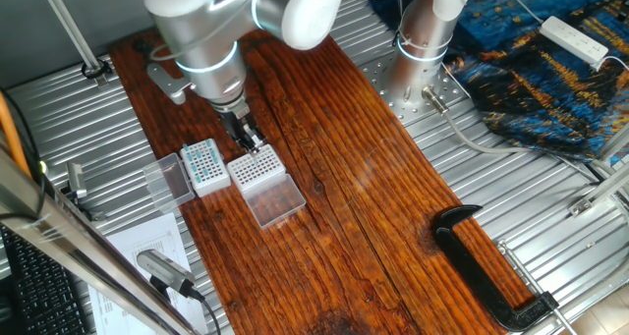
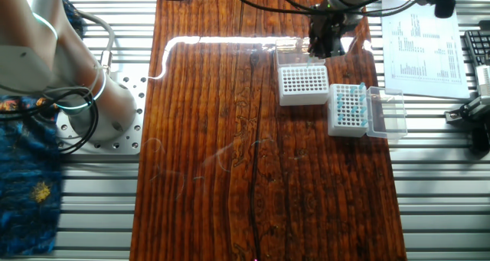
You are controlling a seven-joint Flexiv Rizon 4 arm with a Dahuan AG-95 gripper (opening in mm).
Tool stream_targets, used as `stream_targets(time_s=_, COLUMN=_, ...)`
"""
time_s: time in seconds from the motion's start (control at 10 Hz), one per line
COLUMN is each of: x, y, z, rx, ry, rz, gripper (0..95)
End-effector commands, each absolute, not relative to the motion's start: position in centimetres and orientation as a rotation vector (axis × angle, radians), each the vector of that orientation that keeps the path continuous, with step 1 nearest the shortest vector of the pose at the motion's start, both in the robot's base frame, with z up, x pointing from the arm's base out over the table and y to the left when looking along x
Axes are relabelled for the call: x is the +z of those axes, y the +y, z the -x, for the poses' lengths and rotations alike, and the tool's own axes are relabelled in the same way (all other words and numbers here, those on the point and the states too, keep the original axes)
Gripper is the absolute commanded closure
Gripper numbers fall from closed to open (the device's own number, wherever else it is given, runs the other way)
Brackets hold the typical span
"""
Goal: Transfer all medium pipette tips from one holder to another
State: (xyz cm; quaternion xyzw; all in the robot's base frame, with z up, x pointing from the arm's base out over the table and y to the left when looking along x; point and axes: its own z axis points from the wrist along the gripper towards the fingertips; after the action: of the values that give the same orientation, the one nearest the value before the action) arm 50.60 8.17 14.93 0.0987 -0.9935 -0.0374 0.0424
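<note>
The opaque white-sided holder holds several teal-blue tips in its grid. Its smoky lid lies open beside it. The clear-sided holder stands right next to it; its white grid top shows no teal but the tip in my gripper, and its clear lid lies flat and open. My gripper hangs just above the clear-sided holder. Its dark fingers are close together, and a teal-blue tip shows between them.
A black clamp lies on the wooden board far from the holders. A printed paper sheet and metal parts lie on the ribbed metal bench beside the board. The arm's base stands at the board's other side.
</note>
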Motion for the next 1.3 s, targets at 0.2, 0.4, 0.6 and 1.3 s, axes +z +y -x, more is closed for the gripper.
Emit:
stream_targets(time_s=0.2, x=14.7, y=8.3, z=-51.01, rx=-0.116, ry=-3.055, rz=-0.297, gripper=95.0)
stream_targets(time_s=0.4, x=14.65, y=8.5, z=-51.39, rx=-0.118, ry=-3.056, rz=-0.291, gripper=95.0)
stream_targets(time_s=0.6, x=14.4, y=8.76, z=-51.86, rx=-0.118, ry=-3.05, rz=-0.279, gripper=95.0)
stream_targets(time_s=1.3, x=14.09, y=8.96, z=-51.87, rx=-0.114, ry=-3.04, rz=-0.272, gripper=95.0)
